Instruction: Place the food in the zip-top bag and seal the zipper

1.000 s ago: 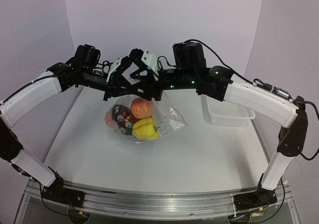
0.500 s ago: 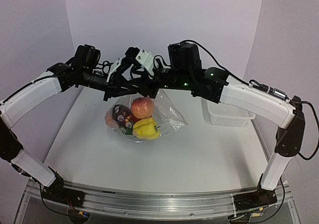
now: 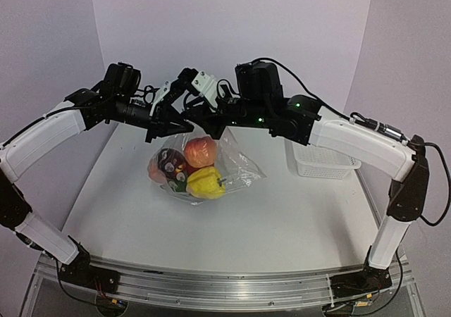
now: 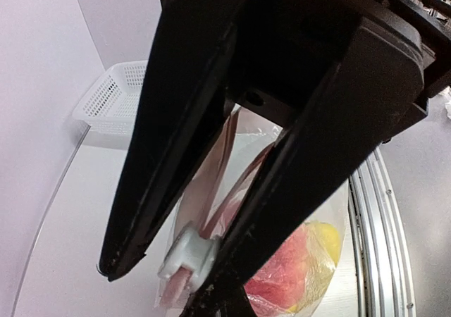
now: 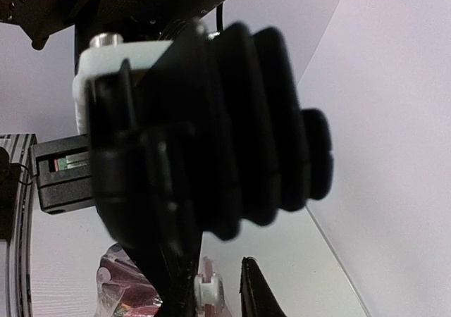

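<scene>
Your clear, flexible plastic zip-top bag (image 3: 239, 163) hangs at centre frame, mouth uppermost and long axis roughly upright, bulging with glossy toy food (image 3: 204, 182). Its thin zipper strip (image 4: 215, 190) runs between the left gripper (image 4: 156, 285)'s black fingers. The right gripper (image 5: 215, 292) is close beside it. You cannot tell whether the left one clamps; the right one is not yet closed. Both arms arch inward.

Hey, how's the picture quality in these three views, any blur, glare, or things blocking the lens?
Top view: sharp, evenly lit, glare on the bag, rail bowed by the lens. Left wrist: dark fingers fill it, basket behind is clear. Right wrist: a blurred black ribbed cover blocks most.
</scene>
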Controlling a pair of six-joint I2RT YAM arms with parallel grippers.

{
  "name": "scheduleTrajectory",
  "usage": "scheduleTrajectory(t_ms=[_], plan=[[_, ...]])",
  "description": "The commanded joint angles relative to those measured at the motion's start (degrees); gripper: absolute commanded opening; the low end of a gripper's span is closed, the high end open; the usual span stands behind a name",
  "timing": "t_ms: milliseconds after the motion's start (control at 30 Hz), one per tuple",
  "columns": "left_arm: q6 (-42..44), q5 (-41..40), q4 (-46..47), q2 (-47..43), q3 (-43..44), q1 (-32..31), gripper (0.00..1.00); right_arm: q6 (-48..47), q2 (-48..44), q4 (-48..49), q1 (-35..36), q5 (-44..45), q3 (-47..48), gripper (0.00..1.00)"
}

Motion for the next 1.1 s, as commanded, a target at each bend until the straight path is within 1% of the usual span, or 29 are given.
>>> scheduleTrajectory(t_ms=[0,67,133,233,500,767,867,900,933,967,1000,1033,1067], plan=[[1.0,1.1,3.8,-2.7,0.5,-0.3,0.00,0.3,0.3,-0.6,0.2,-1.2,2.1,0.10],[0.5,0.5,3.8,-2.7,0.5,-0.3,0.00,0.2,-0.3,-0.6,0.2,-1.4,1.3,0.03],[0.0,-0.4,3.5,-2.5,0.7,-0.3,0.00,0.1,-1.5,-0.6,0.1,-1.4,0.2,0.00],[0.3,-1.0,3.0,-2.5,0.7,-0.1,0.00,0.2,-3.9,-0.7,-0.5,-1.7,-2.4,0.00],[-0.3,5.9,3.1,-3.2,1.5,2.8,0.00,2.6,-10.4,-0.8,-4.1,-6.4,-9.7,0.00],[0.4,7.4,2.3,-3.8,1.2,3.6,0.00,2.4,-11.6,-0.9,-4.7,-9.1,-11.2,0.00],[2.3,9.9,0.3,-3.7,0.8,3.5,0.01,2.5,-10.8,-1.1,-4.8,-10.8,-9.8,0.00],[3.0,10.9,-0.5,-3.6,0.7,3.5,0.03,2.5,-10.4,-1.3,-4.8,-11.7,-9.2,0.00],[3.1,11.2,-0.9,-3.4,0.8,3.5,0.14,2.3,-9.9,-1.7,-4.7,-12.8,-8.6,0.00],[3.2,11.3,-1.1,-3.2,0.9,3.5,0.28,1.8,-9.3,-2.0,-4.7,-13.7,-8.0,0.00],[3.3,10.7,-1.1,-3.1,1.3,3.5,0.39,1.3,-9.2,-2.2,-4.7,-14.5,-7.8,0.00],[3.4,9.8,-0.9,-3.0,1.8,3.5,0.44,0.8,-9.2,-2.3,-4.7,-15.1,-8.0,0.00],[3.3,8.2,-0.9,-2.9,2.4,3.5,0.46,0.5,-9.4,-2.4,-4.7,-15.6,-8.3,0.00]])
